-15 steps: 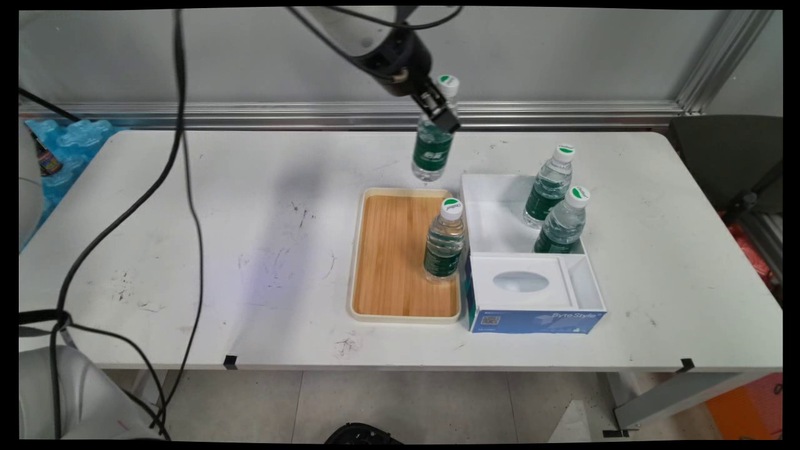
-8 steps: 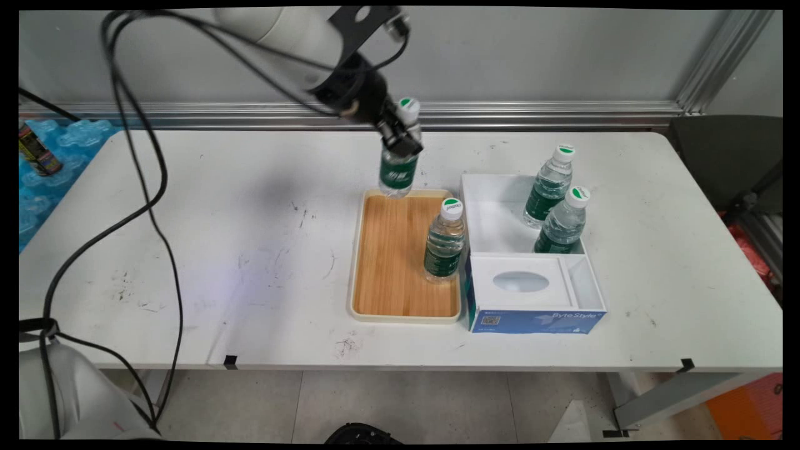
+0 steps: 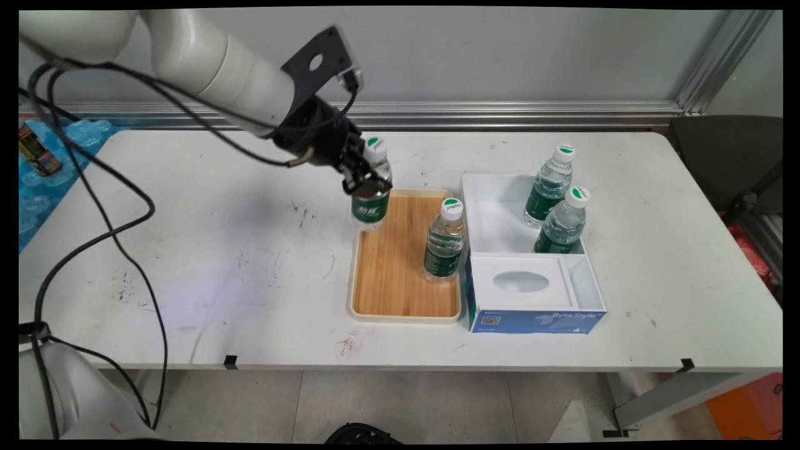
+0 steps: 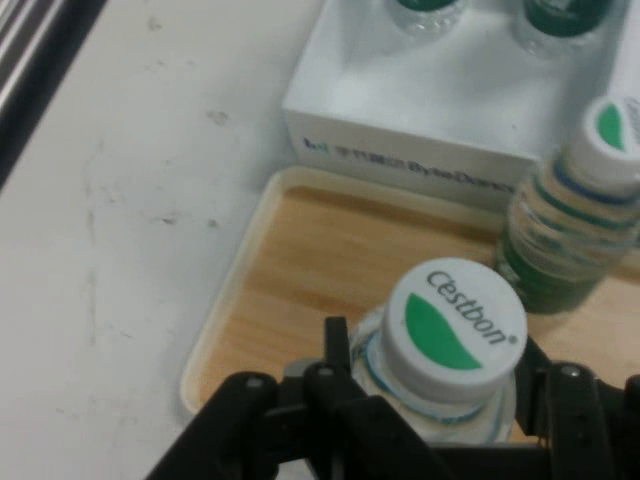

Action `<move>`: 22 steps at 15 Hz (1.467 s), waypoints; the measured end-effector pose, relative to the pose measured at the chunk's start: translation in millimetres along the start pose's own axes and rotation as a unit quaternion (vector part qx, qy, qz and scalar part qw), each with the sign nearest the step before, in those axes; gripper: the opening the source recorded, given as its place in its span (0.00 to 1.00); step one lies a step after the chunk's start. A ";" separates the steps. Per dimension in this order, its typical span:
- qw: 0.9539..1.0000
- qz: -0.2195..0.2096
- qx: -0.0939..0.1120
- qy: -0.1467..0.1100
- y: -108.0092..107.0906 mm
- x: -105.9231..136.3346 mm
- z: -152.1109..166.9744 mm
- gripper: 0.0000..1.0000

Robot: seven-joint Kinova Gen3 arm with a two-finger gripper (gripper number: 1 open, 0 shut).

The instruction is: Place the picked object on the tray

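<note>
The gripper point(image 3: 364, 181) grips a water bottle point(image 3: 371, 203) by the upper body (white cap, green label), held above the far-left corner of the wooden tray point(image 3: 394, 275). Beside it stands a second bottle point(image 3: 444, 240), the white box point(image 3: 528, 250) just beyond.

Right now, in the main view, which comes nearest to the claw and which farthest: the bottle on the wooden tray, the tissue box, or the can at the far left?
From the claw:
1. Bottle on the wooden tray, just right.
2. Tissue box, further right, table's near side.
3. Can, far left edge.
</note>
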 end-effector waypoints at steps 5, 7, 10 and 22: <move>1.000 0.010 -0.019 0.008 14.2 -17.8 -1.9 0.00; 0.999 0.016 -0.031 0.014 18.8 -23.1 -0.2 0.00; 0.998 0.026 -0.050 0.023 23.0 -27.9 4.7 0.00; 0.994 0.042 -0.094 0.033 20.5 -45.1 40.3 0.00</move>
